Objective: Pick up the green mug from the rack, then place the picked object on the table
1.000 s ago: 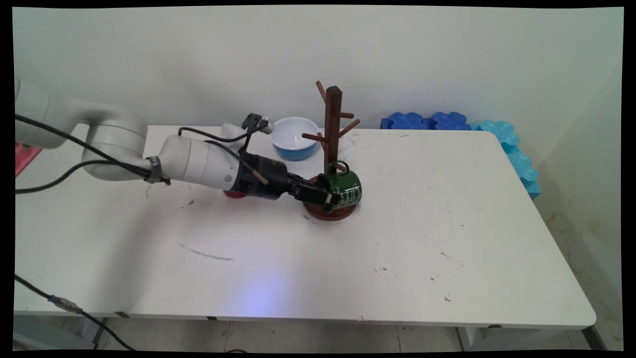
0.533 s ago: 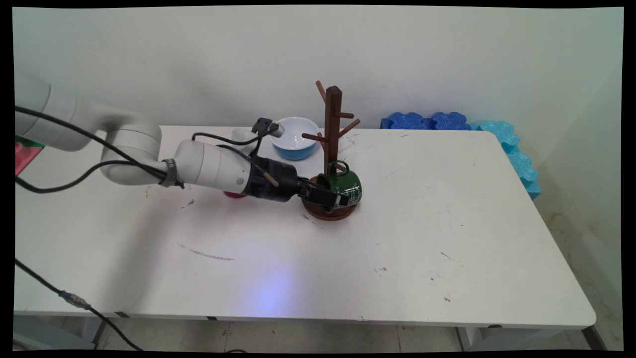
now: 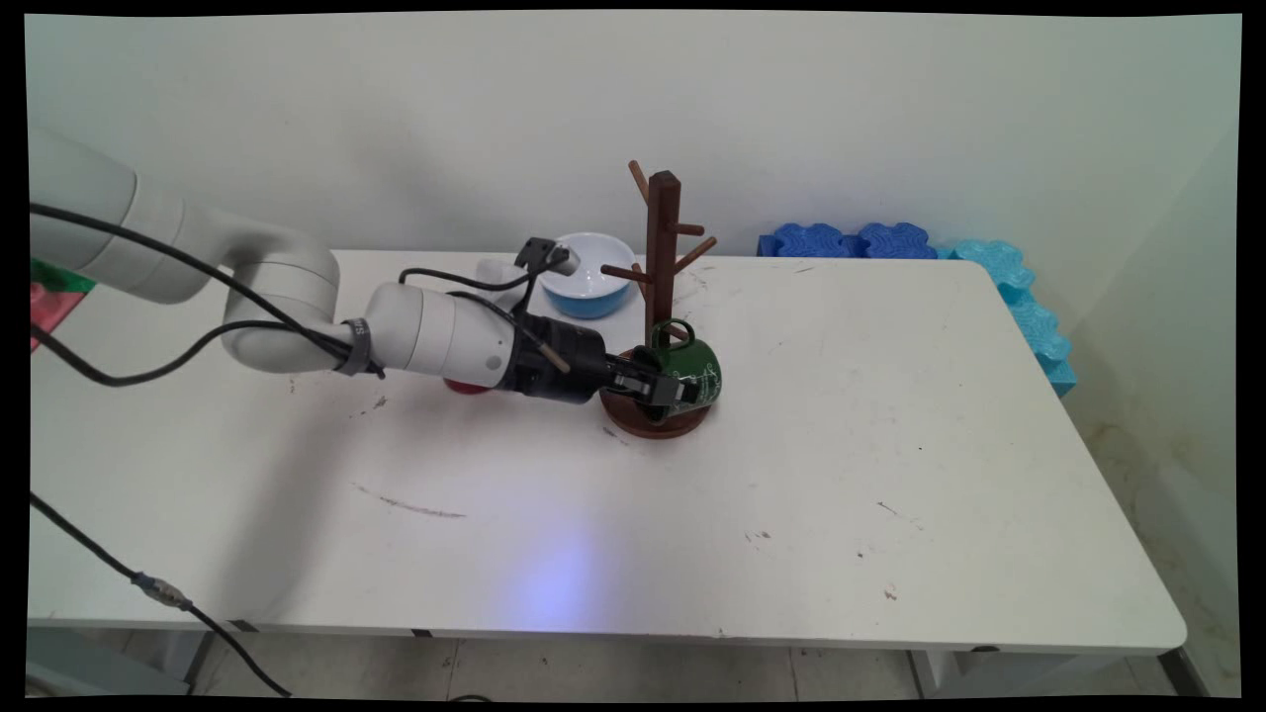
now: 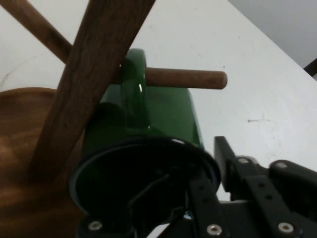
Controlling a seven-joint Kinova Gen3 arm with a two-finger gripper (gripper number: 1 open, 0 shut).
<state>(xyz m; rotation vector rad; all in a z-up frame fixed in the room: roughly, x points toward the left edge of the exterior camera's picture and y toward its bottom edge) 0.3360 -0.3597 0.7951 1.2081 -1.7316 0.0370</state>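
The gripper [image 3: 665,392] clamps the green mug's [image 3: 695,371] rim, one finger inside. The mug's handle [image 4: 132,84] is threaded on a peg [image 4: 185,78] of the wooden mug tree [image 3: 662,259] just beyond.

We note on the white table [image 3: 791,514] a blue bowl [image 3: 593,272] with a white inside near the far edge, a small, partly hidden red object [image 3: 465,387] left of centre, and blue foam blocks [image 3: 851,240] along the far right corner.

The mug [image 3: 689,371] between the black gripper's [image 3: 666,393] fingers is dark green with white lettering; the mug tree [image 3: 661,259] is dark brown wood; beyond the fingers a bowl [image 3: 587,274] is white inside, blue outside
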